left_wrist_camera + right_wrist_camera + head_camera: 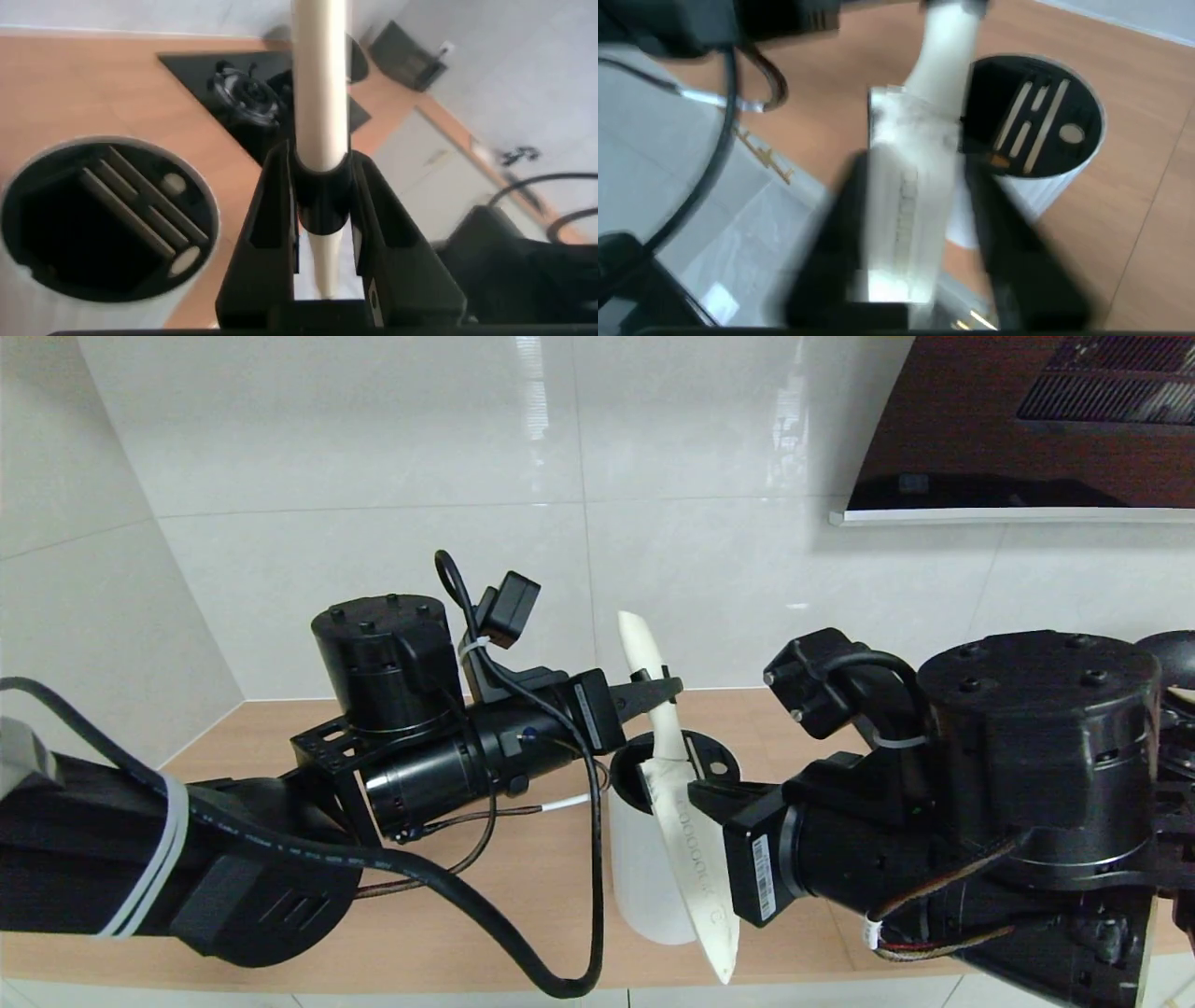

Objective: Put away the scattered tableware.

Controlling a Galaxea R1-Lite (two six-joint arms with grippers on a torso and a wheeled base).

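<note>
Smooth matt knife (pixel 698 882), wooden countertop (pixel 532 887).

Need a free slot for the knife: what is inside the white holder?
The holder has a black top with several long slots, nothing standing in them. Below the slots it is dark, so the depths cannot be seen.

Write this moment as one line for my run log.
left gripper: shut on knife handle | right gripper: shut on blade | holder: upright on counter

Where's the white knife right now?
Centre of the head view: the white knife is tilted just above the white holder, handle clamped in the left gripper, blade in the right gripper.
</note>
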